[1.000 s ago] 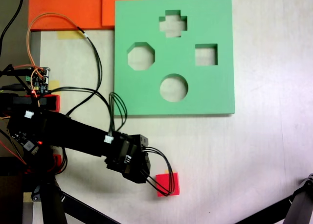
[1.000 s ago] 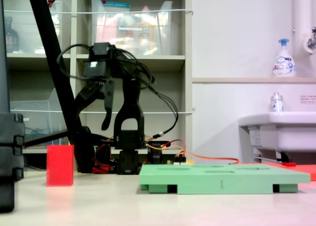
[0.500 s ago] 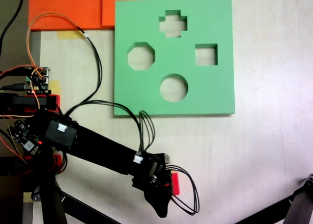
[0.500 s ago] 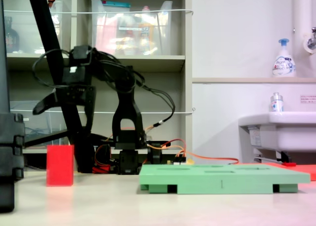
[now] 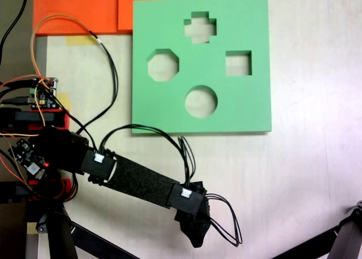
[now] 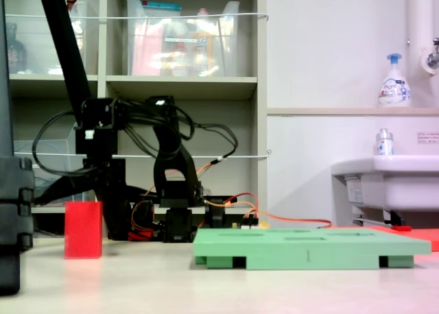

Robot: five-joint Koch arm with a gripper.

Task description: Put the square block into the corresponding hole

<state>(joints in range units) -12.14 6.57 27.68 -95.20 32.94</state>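
Second exterior view: the gripper (image 6: 96, 190) hangs directly above the square block (image 6: 83, 230); its jaw state is unclear.

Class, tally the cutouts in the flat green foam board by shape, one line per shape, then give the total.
Cross-shaped cutout: 1
Octagonal cutout: 1
Square cutout: 1
Round cutout: 1
Total: 4, all in the flat green foam board.

Bright, even, slightly washed-out light in both exterior views; soft focus, faint shadows.
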